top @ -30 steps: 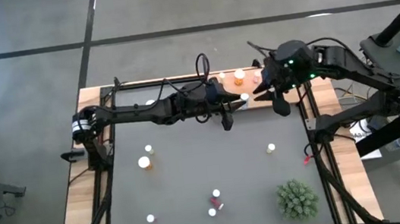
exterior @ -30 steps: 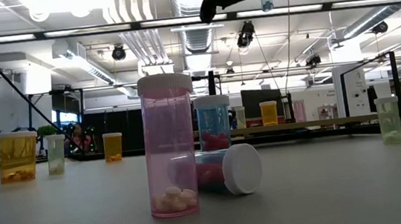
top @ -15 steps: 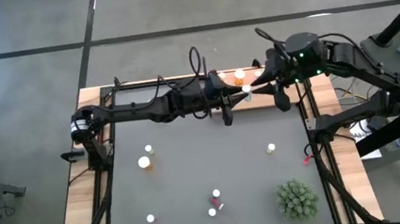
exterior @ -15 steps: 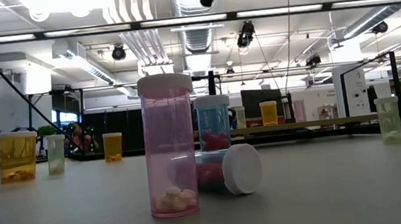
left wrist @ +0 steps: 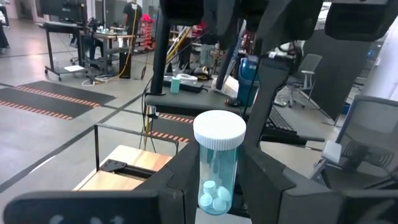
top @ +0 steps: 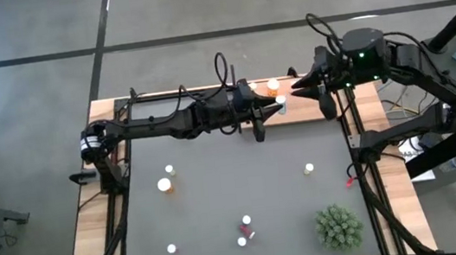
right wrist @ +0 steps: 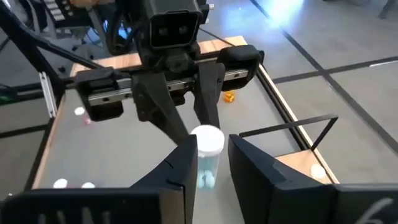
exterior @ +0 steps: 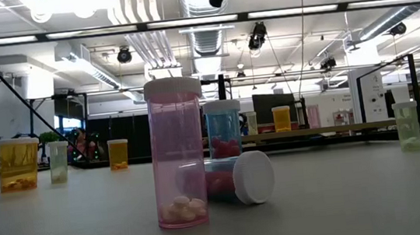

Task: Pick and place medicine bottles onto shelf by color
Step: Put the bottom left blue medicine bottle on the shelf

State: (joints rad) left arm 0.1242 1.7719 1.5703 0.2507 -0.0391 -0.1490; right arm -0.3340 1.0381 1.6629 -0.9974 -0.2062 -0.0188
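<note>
The left hand (top: 276,106) pinches a small translucent pale blue-green medicine bottle with a round white cap (left wrist: 219,168). Its two dark fingers are pressed on the body just under the cap. The bottle stands upright in the grip, long axis vertical, with white pills in its base, and it hangs well clear of the table (top: 91,223).

Directly below the hand lies the flat light-brown wooden shelf with thin black posts (top: 300,112), but the move ahead looks like the two hands coming together at the bottle, still held up. Just past the bottle, the right hand (top: 298,94) points back at the left one, fingers partly open and holding nothing. The right hand is likely the one to take the bottle over.

Slightly farther on the shelf stands an orange bottle with a white cap (top: 273,85). By colour, the pale one probably wants a spot apart from it.
</note>
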